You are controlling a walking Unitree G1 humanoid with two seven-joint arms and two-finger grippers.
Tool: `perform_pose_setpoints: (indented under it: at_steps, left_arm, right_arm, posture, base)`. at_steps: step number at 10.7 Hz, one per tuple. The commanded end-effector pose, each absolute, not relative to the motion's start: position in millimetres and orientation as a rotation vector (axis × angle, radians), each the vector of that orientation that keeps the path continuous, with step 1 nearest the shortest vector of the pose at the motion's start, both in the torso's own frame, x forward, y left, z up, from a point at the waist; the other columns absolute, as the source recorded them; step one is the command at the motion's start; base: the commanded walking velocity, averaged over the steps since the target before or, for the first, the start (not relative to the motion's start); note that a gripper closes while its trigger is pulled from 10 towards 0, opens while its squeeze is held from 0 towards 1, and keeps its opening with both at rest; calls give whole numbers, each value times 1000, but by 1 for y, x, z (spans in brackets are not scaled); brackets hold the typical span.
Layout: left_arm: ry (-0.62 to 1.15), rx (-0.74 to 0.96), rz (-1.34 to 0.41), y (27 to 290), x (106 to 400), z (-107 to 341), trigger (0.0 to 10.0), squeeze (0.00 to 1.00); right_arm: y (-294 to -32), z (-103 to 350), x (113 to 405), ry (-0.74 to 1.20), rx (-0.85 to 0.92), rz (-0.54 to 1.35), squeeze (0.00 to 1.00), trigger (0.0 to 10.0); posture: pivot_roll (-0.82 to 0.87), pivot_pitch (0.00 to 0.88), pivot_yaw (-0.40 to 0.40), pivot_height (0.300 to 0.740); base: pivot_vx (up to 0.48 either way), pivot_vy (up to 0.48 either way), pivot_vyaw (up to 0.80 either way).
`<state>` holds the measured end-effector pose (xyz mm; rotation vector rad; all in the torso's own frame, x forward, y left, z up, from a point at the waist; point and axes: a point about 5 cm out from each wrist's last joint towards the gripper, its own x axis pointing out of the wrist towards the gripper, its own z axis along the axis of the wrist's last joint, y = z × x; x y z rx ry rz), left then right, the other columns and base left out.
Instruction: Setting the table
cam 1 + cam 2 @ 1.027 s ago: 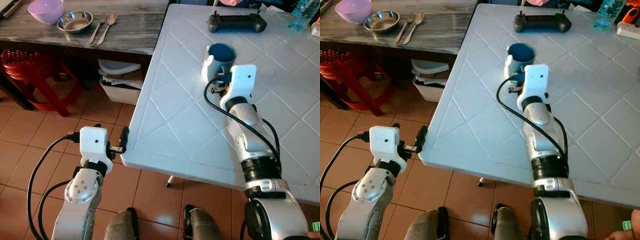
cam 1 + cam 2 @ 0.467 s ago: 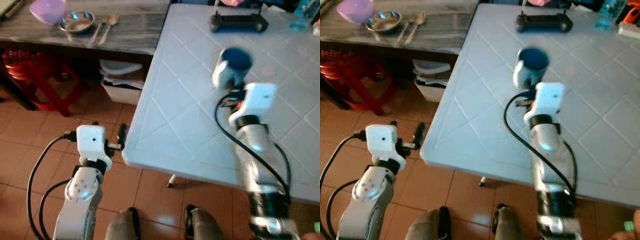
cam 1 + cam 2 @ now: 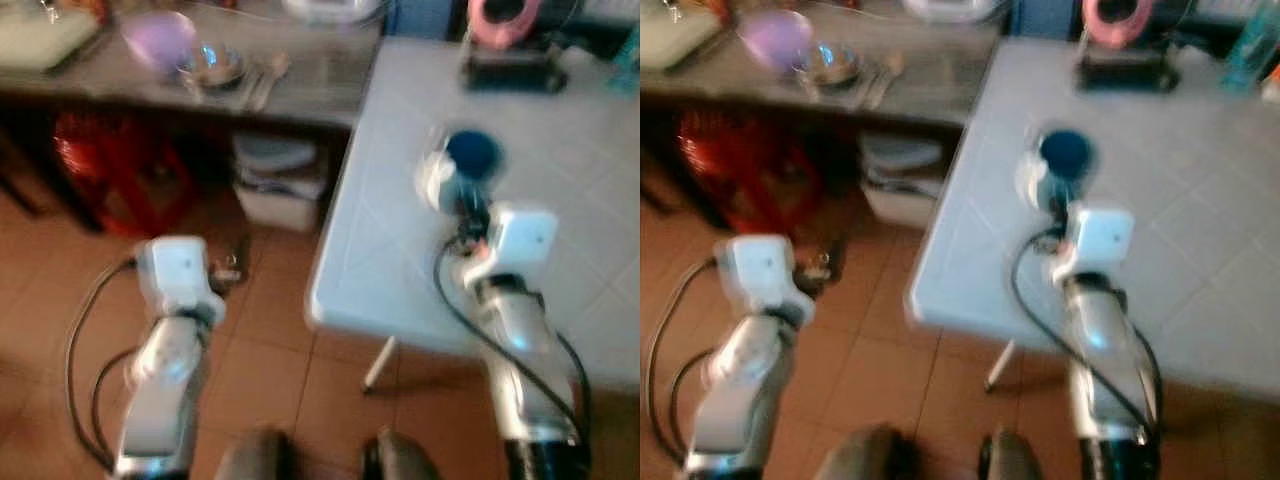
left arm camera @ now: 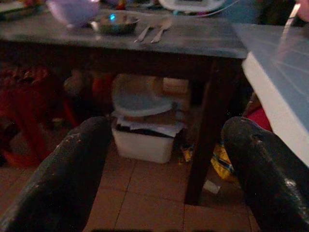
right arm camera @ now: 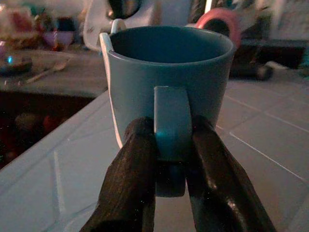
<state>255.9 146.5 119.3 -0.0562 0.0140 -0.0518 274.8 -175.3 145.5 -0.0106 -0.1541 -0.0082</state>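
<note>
— Where are the arms?
— Right tool (image 5: 170, 145) reaches forward over the tabletop (image 3: 580, 200), fingers pinched on a cup (image 5: 169, 72) handle. Left tool (image 4: 164, 159) is low, fingers spread.

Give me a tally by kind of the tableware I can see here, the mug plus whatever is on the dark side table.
Mugs: 1, the blue mug, pinched by its handle in the right gripper.
Bowls: 2, a purple bowl and a metal bowl.
Cutlery: 2 pieces, lying side by side.
Total: 5.
</note>
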Motion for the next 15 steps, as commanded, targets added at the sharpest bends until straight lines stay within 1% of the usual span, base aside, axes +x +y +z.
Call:
perform_pose_setpoints:
  at_steps: [1,2,3,4,6,11,15]
  left_arm:
    - [1,-35,-38,153,259,119,10000,0]
    - [-36,-20,-79,148,263,123,10000,0]
    - [-54,-2,-100,145,262,124,10000,0]
    - [-55,3,-120,142,260,122,10000,0]
    - [-70,24,-155,137,256,120,10000,0]
    - [-80,36,-168,137,260,120,10000,0]
    - [-88,31,-191,130,261,121,10000,0]
  right_arm:
    - [-164,156,275,-212,-5,24,0,0]
    - [-158,155,275,-207,-14,33,0,4118]
    - [-158,155,275,-207,-11,30,0,7412]
    - [-159,157,277,-206,-6,20,0,10000]
    - [-158,165,281,-230,-3,21,0,10000]
    - [-159,167,285,-223,-18,18,0,10000]
    - [-158,169,291,-225,-26,37,0,10000]
  posture:
    - [-16,1,37,740]
    - [-20,0,38,740]
    - [-21,0,38,740]
    - [-26,0,38,740]
    - [-24,0,34,740]
    - [-33,10,34,740]
    - [-31,5,24,740]
  base:
    - [0,480,0]
    - [0,480,0]
    - [0,480,0]
    - [0,480,0]
    - [0,452,0]
    - [301,372,0]
    - [468,0,0]
